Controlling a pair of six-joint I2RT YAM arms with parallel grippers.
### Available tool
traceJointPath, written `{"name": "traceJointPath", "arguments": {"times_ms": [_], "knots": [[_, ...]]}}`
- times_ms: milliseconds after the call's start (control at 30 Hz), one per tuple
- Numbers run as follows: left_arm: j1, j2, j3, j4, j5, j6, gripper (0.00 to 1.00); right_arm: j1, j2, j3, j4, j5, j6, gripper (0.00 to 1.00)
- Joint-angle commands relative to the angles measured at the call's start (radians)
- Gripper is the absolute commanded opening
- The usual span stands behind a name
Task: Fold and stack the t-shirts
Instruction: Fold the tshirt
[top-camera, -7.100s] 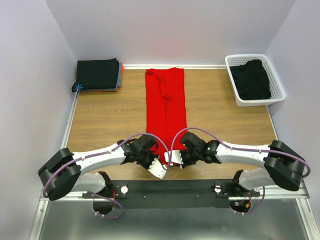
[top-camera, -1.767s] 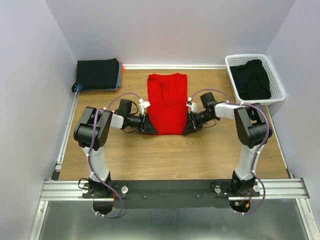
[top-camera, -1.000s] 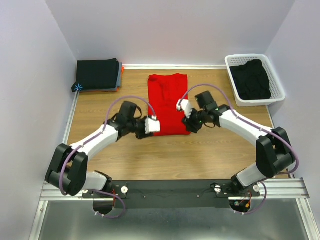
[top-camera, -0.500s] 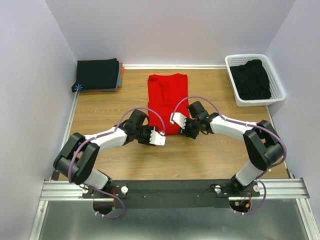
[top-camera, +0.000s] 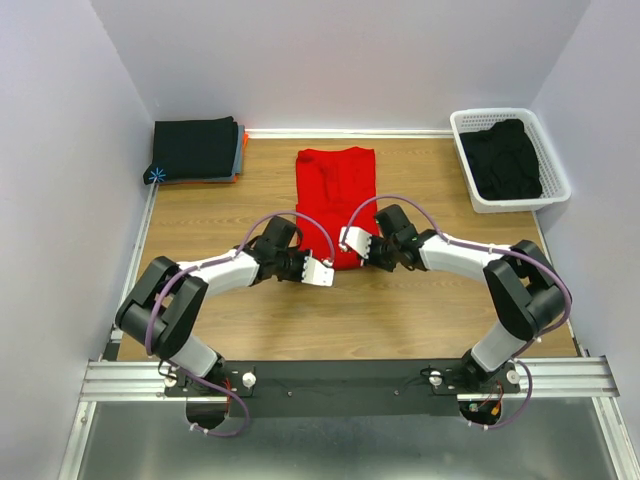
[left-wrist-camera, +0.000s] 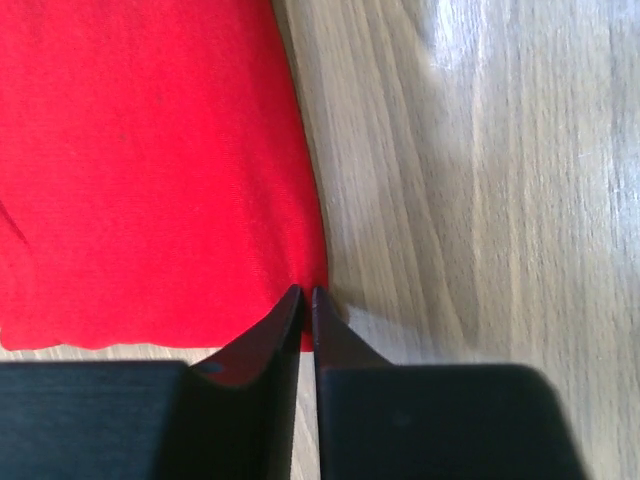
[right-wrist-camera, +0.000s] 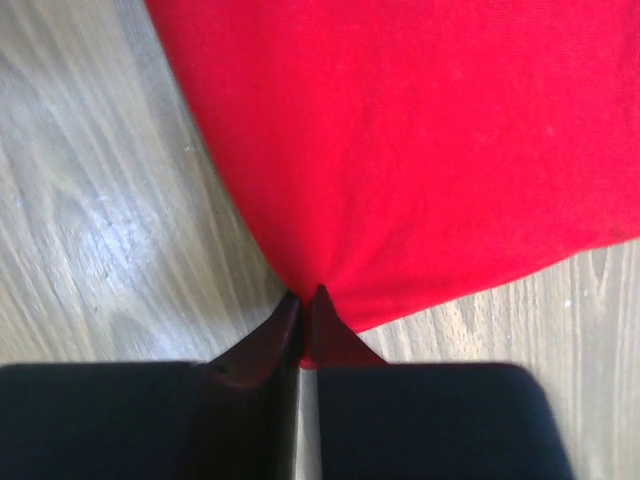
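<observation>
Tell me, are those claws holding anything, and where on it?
Yes, it seems: the left claw and the right claw each pinch a near corner of the red t-shirt.

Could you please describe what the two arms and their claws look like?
Both the left arm and right arm have white links joined by black joint housings, with a purple cable looping along each. The left claw and right claw have black fingers tapering to narrow tips.
</observation>
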Motion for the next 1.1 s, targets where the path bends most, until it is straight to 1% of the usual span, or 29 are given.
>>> {"name": "traceJointPath", "arguments": {"times_ms": [0, 33, 167, 400, 500, 600, 667, 700, 833, 867, 900, 933, 967, 1000, 1067], "knots": [[-0.003, 0.011, 0.017, -0.031, -0.044, 0.025, 0.07, -0.001, 0.020, -0.019, -0.014, 0.054, 0.005, 0.01], [-0.003, 0.008, 0.020, -0.033, -0.044, 0.024, 0.00, -0.001, 0.012, -0.011, -0.015, 0.057, 0.011, 0.01], [-0.002, -0.023, 0.068, -0.080, -0.025, 0.002, 0.00, -0.001, -0.030, 0.040, -0.055, 0.051, 0.060, 0.01], [0.030, -0.092, 0.308, -0.252, 0.019, -0.045, 0.00, -0.012, -0.092, 0.208, -0.187, 0.060, 0.100, 0.01], [0.034, -0.115, 0.361, -0.299, 0.019, -0.051, 0.00, -0.023, -0.101, 0.276, -0.242, 0.069, 0.098, 0.01], [0.034, -0.153, 0.387, -0.335, 0.038, -0.057, 0.00, -0.029, -0.118, 0.342, -0.331, 0.072, 0.097, 0.00], [0.034, -0.186, 0.389, -0.350, 0.048, -0.062, 0.00, -0.029, -0.136, 0.374, -0.386, 0.048, 0.100, 0.01], [0.032, -0.219, 0.389, -0.373, 0.061, -0.061, 0.00, -0.029, -0.158, 0.400, -0.447, 0.017, 0.103, 0.01], [0.029, -0.293, 0.404, -0.474, 0.106, -0.071, 0.00, -0.027, -0.225, 0.422, -0.572, -0.041, 0.111, 0.00], [0.023, -0.310, 0.405, -0.500, 0.114, -0.073, 0.00, -0.026, -0.244, 0.422, -0.631, -0.070, 0.114, 0.00], [0.017, -0.345, 0.399, -0.548, 0.119, -0.076, 0.00, -0.020, -0.261, 0.420, -0.661, -0.086, 0.117, 0.01], [0.009, -0.367, 0.396, -0.566, 0.127, -0.079, 0.00, -0.015, -0.303, 0.419, -0.690, -0.101, 0.118, 0.01], [0.005, -0.386, 0.392, -0.582, 0.137, -0.097, 0.00, -0.006, -0.322, 0.425, -0.745, -0.130, 0.127, 0.01], [0.001, -0.423, 0.393, -0.615, 0.148, -0.107, 0.00, 0.012, -0.342, 0.434, -0.768, -0.146, 0.138, 0.01], [-0.005, -0.449, 0.402, -0.652, 0.191, -0.142, 0.00, 0.023, -0.377, 0.448, -0.828, -0.192, 0.147, 0.01]]}}
